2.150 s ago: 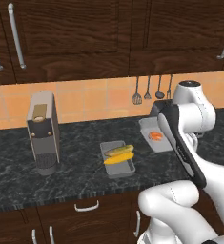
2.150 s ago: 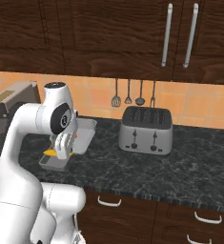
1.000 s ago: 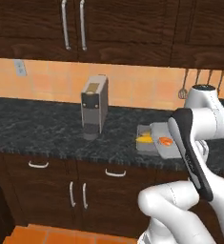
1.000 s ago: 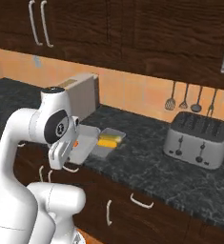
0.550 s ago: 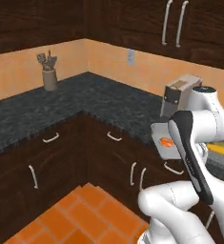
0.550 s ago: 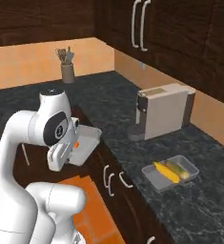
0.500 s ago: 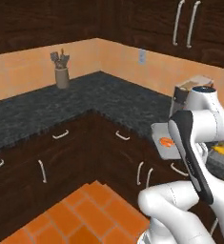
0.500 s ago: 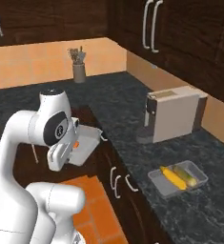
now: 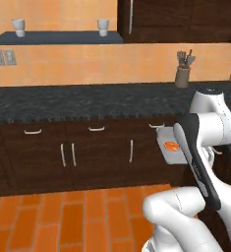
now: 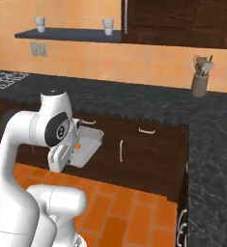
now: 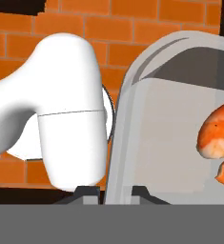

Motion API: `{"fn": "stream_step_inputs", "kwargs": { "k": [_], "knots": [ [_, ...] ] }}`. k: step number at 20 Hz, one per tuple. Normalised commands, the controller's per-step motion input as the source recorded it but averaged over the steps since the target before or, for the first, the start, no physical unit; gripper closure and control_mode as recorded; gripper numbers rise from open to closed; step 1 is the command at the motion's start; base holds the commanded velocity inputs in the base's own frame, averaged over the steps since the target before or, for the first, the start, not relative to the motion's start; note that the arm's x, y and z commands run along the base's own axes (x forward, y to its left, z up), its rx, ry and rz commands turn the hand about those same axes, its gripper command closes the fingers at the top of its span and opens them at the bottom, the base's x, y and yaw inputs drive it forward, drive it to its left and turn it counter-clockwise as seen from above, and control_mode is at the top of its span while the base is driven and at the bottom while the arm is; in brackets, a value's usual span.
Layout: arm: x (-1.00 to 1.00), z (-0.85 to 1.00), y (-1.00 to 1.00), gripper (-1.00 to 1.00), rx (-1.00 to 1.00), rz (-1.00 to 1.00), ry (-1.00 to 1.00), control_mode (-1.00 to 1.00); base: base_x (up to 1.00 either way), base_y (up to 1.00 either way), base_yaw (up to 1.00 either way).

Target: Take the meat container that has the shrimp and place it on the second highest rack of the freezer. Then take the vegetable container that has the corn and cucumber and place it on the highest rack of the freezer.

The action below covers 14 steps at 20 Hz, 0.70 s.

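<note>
My gripper (image 11: 112,192) is shut on the near rim of the meat container (image 11: 166,143), a shallow grey tray held level in the air. The orange-and-white shrimp (image 11: 217,136) lies on the tray's floor. In the left base view the meat container (image 9: 167,140) sticks out to the left of the forearm, with the shrimp (image 9: 171,145) on it. In the right base view the meat container (image 10: 90,144) juts out to the right of the wrist, in front of the dark lower cabinets. The freezer and the vegetable container are out of view.
A black counter (image 9: 87,101) over dark cabinets (image 9: 77,152) runs across ahead and turns a corner at the right. A utensil holder (image 10: 200,77) stands on it. A wall shelf (image 9: 58,37) carries two cups. Orange tiled floor (image 9: 63,216) lies in front.
The whole picture has swung round as the base turned: the coffee machine and the vegetable tray have left the views. The tray with the shrimp stays in my shut gripper.
</note>
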Motion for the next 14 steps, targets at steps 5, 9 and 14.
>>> {"fn": "stream_step_inputs", "kwargs": {
  "k": [5,9,14],
  "knots": [
    [0.00,0.00,0.00,1.00,0.00,0.00,0.00,1.00,-0.03,0.00,1.00],
    [0.00,0.00,0.00,1.00,0.00,0.00,0.00,1.00,0.00,0.00,1.00],
    [0.00,0.00,0.00,1.00,0.00,0.00,0.00,1.00,0.00,0.00,1.00]
  ]
}}
